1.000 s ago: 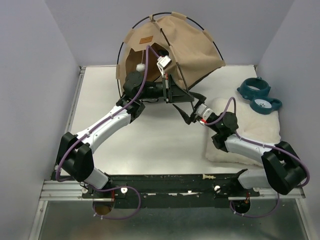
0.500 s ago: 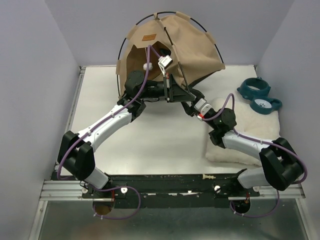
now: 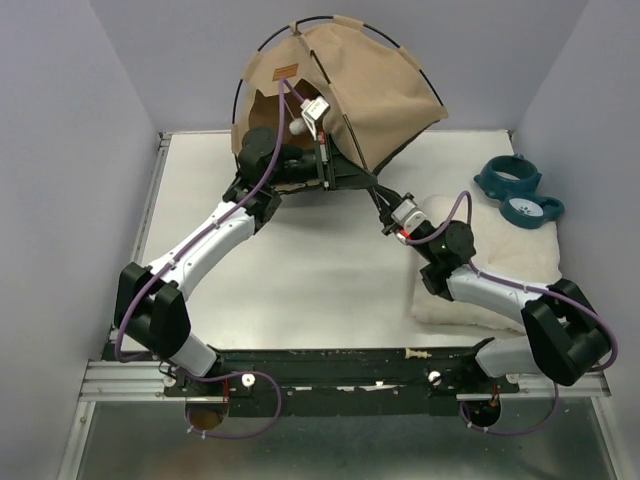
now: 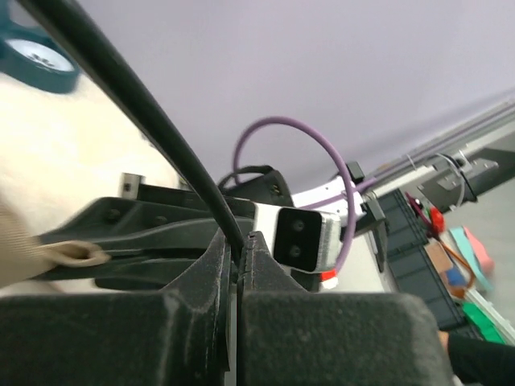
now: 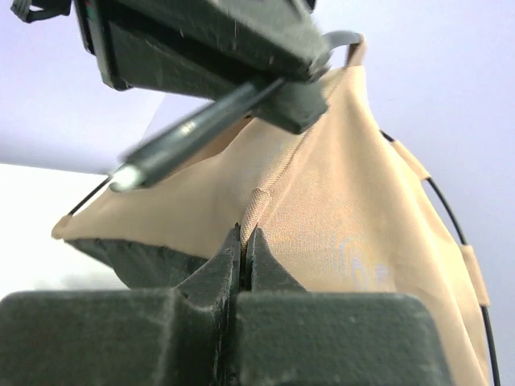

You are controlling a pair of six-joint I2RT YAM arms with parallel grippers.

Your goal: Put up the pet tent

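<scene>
Gripping the pet tent (image 3: pixel 370 90) at the tabletop's (image 3: pixel 300 280) far edge, both claws.

Past the white cushion (image 3: pixel 500 265) at near right, teal bowl stand (image 3: pixel 518 190) at its far end: pinching tan tent fabric with the right claw (image 5: pixel 244 233), jaws pressed together; clamping a thin black pole (image 4: pixel 137 121) with the left claw (image 4: pixel 239 241), jaws closed on it.

Left arm (image 3: pixel 215 235) stretched to upper centre, left gripper (image 4: pixel 239 241) clamped on pole (image 4: pixel 153 143); right gripper (image 5: pixel 243 237) at centre, fingers together
</scene>
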